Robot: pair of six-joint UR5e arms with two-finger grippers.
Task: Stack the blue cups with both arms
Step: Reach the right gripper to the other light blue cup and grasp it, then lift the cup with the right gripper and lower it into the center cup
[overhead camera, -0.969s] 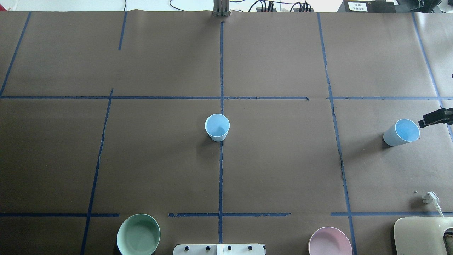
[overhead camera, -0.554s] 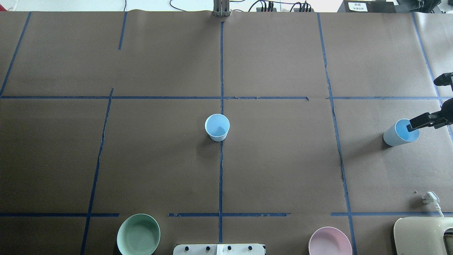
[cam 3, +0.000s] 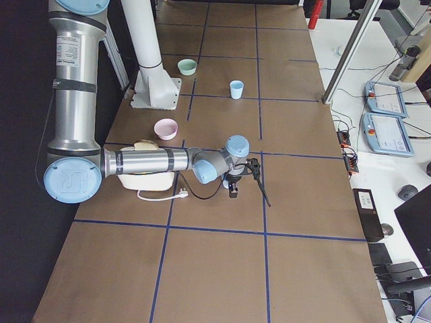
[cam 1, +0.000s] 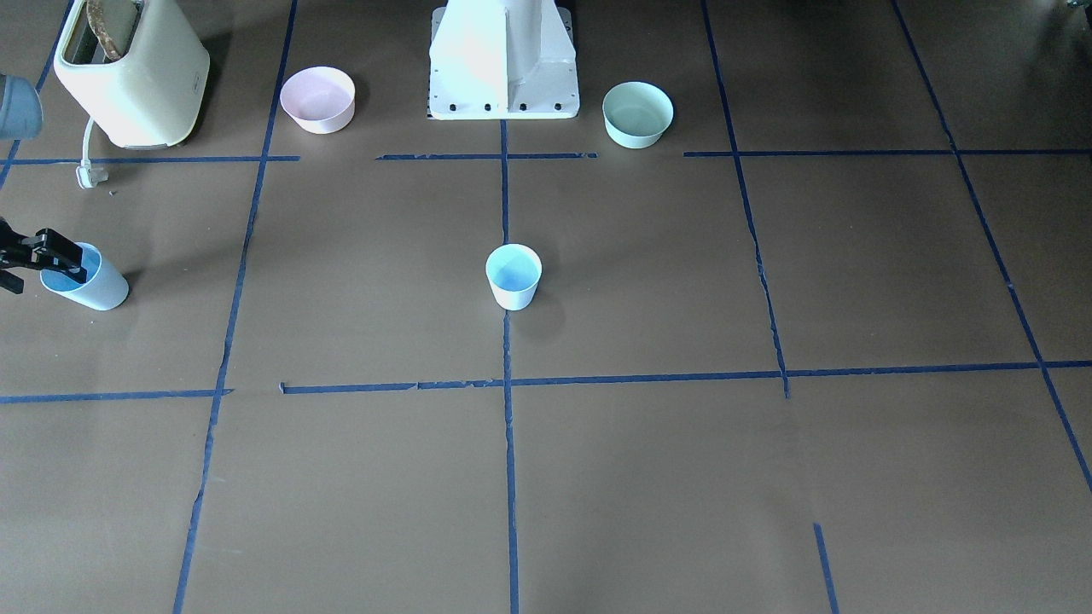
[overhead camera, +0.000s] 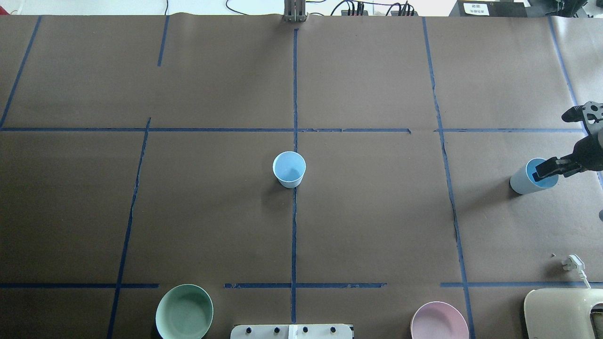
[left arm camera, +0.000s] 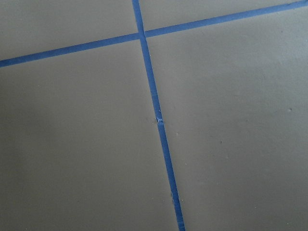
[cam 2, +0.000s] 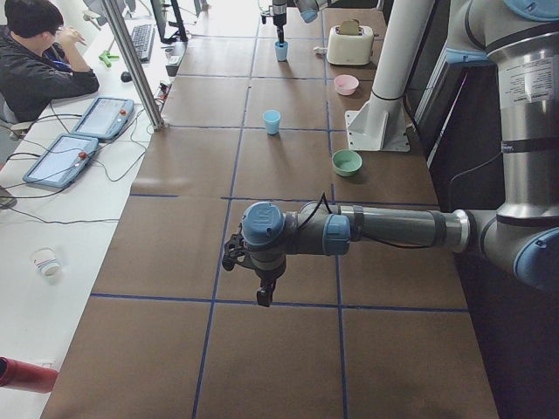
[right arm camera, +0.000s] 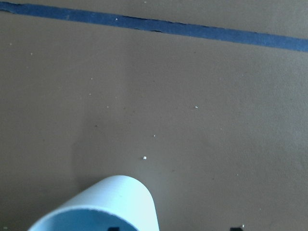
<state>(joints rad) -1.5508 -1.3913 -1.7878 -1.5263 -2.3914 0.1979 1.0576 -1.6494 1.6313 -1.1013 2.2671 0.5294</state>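
One blue cup (overhead camera: 289, 168) stands upright at the table's middle on the centre tape line; it also shows in the front-facing view (cam 1: 514, 275). The second blue cup (overhead camera: 524, 181) stands near the table's right end (cam 1: 94, 286). My right gripper (overhead camera: 553, 168) is open and straddles this cup's wall, with one finger inside the rim and the other outside. The right wrist view shows the cup rim (right arm camera: 115, 199) at its bottom edge. My left gripper (cam 2: 262, 292) hangs above bare table at the left end, and I cannot tell whether it is open or shut.
A mint-green bowl (overhead camera: 184, 311) and a pink bowl (overhead camera: 439, 321) sit at the near edge beside the white pedestal (cam 1: 503, 60). A cream toaster (overhead camera: 563, 313) with its plug (overhead camera: 572, 262) stands at the near right corner. An operator (cam 2: 39, 61) sits beyond the table.
My right gripper has come in from the right edge over the right cup, and one finger is now inside its rim. Neither cup has moved.
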